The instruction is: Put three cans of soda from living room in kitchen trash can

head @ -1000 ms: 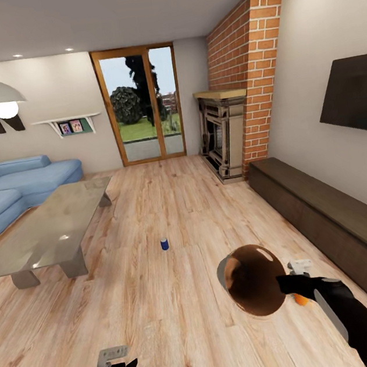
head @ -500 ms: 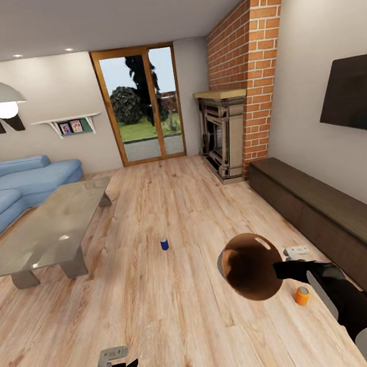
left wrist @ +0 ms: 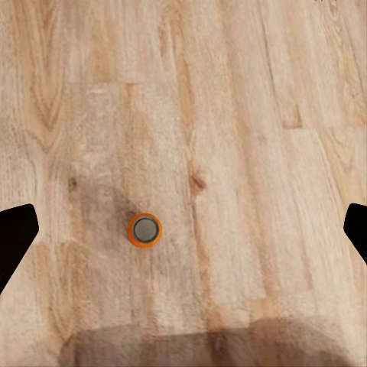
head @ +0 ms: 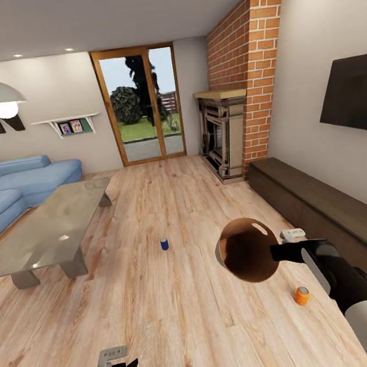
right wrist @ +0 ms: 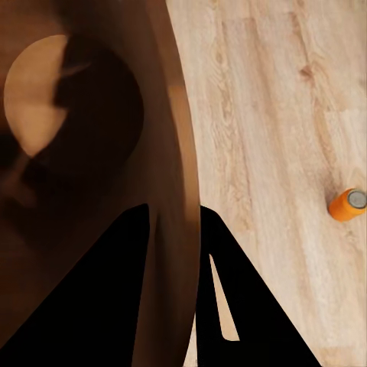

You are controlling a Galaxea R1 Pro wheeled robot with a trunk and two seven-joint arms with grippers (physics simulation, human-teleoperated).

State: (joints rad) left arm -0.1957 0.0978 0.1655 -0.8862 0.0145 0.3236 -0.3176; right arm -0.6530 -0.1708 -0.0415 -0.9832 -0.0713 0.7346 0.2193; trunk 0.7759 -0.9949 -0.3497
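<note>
Lifted and drawn back toward the far wall over the last second, the bin point(head: 245, 251) now hangs clear of the orange can point(head: 302, 295) that it earlier hid, while the room itself has not shifted. The right gripper point(head: 283, 250) is clamped on the bin's rim; in the right wrist view its fingers point(right wrist: 153, 252) straddle the wall, one inside and one outside. The bin is tipped, its coppery mouth facing the camera.

That can stands upright on the floor, just beside the right forearm and below the bin. A second orange can point(left wrist: 144, 229) stands upright directly beneath the left gripper point(head: 116, 361), whose fingers are spread wide and hold nothing. The left arm is plainly the nearer one to it; I judge a straight descent would bracket it. The blue can point(head: 164, 244) stands well apart, mid-floor, near the coffee table point(head: 33, 241).
</note>
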